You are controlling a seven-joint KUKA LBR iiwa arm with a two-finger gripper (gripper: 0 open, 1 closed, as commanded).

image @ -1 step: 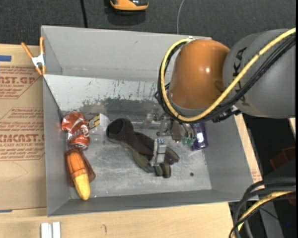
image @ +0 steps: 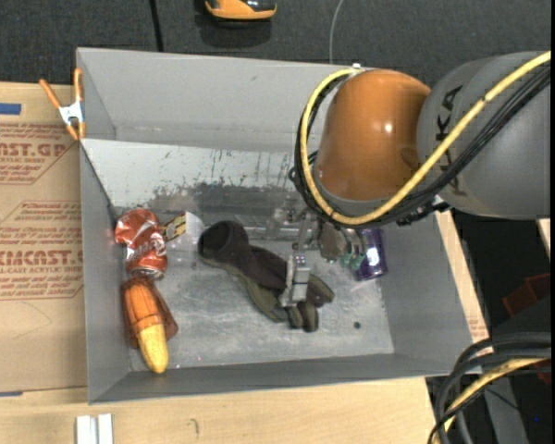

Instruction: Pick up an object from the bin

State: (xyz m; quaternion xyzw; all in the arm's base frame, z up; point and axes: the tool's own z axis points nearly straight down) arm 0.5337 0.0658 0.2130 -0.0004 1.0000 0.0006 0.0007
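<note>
The gripper [image: 297, 285] sat down on a dark brown, limp cloth glove [image: 245, 257] lying mid-floor in the grey metal bin [image: 213, 109]; whether its grip was wide or closed could not be told. Just to the right, a purple plastic piece [image: 372, 255] lay partly under the arm. Well apart at the left wall lay a crushed red can [image: 141, 240] and an orange-and-yellow toy corn cob [image: 146, 324].

The grey metal bin [image: 213, 100] holds five loose things, one of each kind. There is one crushed red-and-white drink can [image: 141, 241]. There is one small crumpled wrapper [image: 178, 227]. There is one orange toy vegetable [image: 146, 326] with a yellow tip. There is one dark brown cloth [image: 245, 259], perhaps a sock or glove, its far end olive. There is one purple thing [image: 374, 257], too covered by the arm to name more closely.
</note>
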